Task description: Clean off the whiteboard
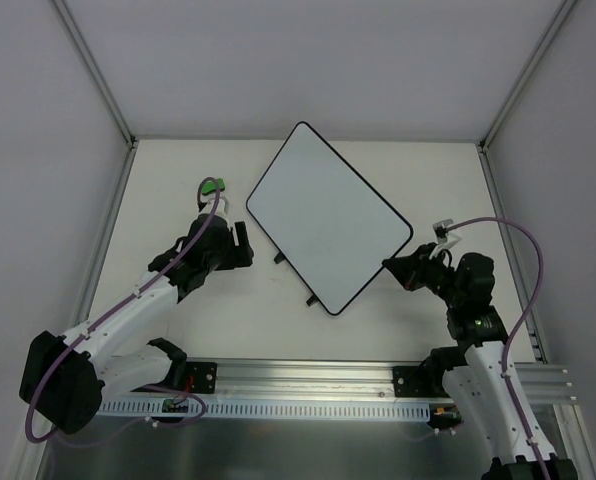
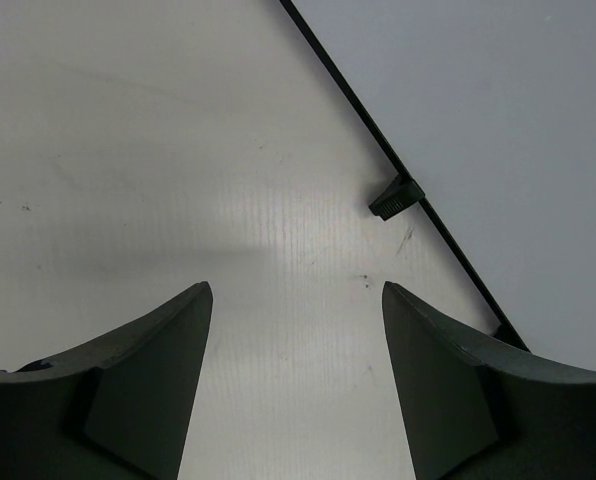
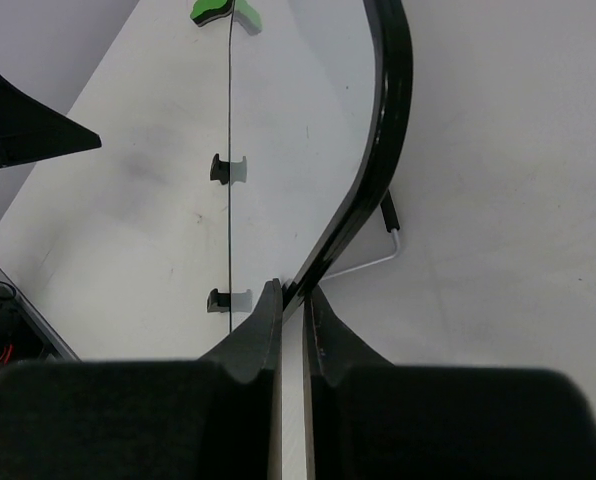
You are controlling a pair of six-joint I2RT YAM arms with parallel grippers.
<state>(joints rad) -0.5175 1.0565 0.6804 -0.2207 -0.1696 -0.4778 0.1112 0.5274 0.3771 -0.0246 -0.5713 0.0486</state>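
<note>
The whiteboard [image 1: 328,215] is a blank white board with a thin black frame, turned diagonally on the table. Its two black feet [image 1: 279,259] sit on its near-left edge. My right gripper [image 1: 390,266] is shut on the frame at the board's right corner. In the right wrist view the gripper [image 3: 293,292] pinches the black frame [image 3: 378,150], with the board face [image 3: 298,110] to the left. My left gripper [image 1: 246,245] is open and empty just left of the board. In the left wrist view the gripper [image 2: 297,292] is over bare table, with the board [image 2: 508,110] and one foot [image 2: 396,197] at the upper right.
A small green eraser block [image 1: 211,186] lies on the table beyond my left gripper; it also shows in the right wrist view [image 3: 213,10]. A wire stand [image 3: 378,262] shows behind the board. Enclosure walls and metal posts [image 1: 96,75] bound the table.
</note>
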